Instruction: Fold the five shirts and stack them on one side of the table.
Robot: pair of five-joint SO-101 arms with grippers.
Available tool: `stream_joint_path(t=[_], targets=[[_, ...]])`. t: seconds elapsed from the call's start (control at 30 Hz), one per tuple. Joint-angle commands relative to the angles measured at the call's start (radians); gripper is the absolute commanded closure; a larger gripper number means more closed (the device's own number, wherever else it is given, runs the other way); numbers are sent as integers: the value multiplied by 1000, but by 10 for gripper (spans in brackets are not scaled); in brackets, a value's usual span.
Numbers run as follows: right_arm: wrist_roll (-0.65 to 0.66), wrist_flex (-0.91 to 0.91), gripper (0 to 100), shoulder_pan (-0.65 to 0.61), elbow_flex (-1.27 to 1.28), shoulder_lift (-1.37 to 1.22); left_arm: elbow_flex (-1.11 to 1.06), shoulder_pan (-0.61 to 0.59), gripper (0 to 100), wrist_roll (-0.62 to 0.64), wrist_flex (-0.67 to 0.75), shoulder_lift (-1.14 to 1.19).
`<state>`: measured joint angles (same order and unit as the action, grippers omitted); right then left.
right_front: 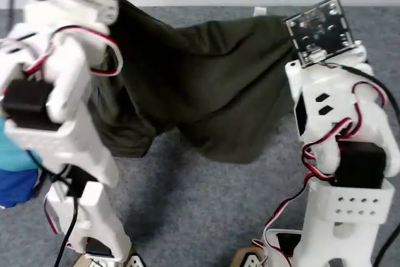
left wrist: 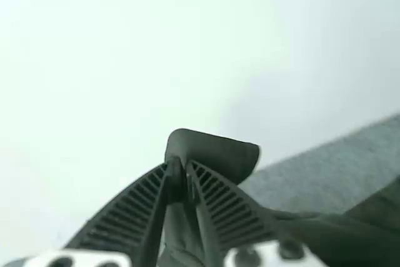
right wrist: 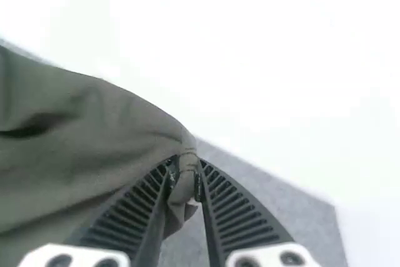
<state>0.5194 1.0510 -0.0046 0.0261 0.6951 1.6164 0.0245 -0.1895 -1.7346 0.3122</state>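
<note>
- Olive-green shirt [right_front: 212, 92]: strung up between the two arms over the grey table [right_front: 206, 217], long axis running side to side from one gripper to the other, middle sagging toward the tabletop.
- Left gripper [left wrist: 181, 176]: clamped shut on one upper corner, with a small tab of cloth poking out past the tips.
- Right gripper [right wrist: 185, 176]: pinched tight on the opposite corner at a bunched seam, the rest of the fabric falling away to one side.
- Deciding relation: one corner in each pair of jaws, body hanging below and between them, so neither arm nearer than the other. Judged need for laying it flat: both corners lowered level, with the span kept stretched.
- Hard to make out: sleeves and collar lost in the folds. Cannot tell whether the lower edge touches the table or hangs just clear of it.
- From the high view, both pinch points masked: the left by its own arm, the right behind the wrist camera board [right_front: 322, 26].
- Blue cloth [right_front: 15, 176] beside the left arm at the table's side, cut off by the frame; possibly another shirt, not certain.
</note>
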Motion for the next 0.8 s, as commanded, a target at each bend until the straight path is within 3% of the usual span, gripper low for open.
stream_joint_path(t=[0.0, 0.2, 0.43, 0.77], targets=[[31, -28, 988, 13, -89, 12, 7, -46, 996, 6, -17, -89], [40, -27, 988, 18, -232, 12, 5, -80, 996, 6, 31, -224], [92, -25, 988, 124, -354, 22, 1, -81, 995, 3, 75, -353], [169, 51, 988, 176, -407, 82, -1, -84, 995, -169, -23, -439]])
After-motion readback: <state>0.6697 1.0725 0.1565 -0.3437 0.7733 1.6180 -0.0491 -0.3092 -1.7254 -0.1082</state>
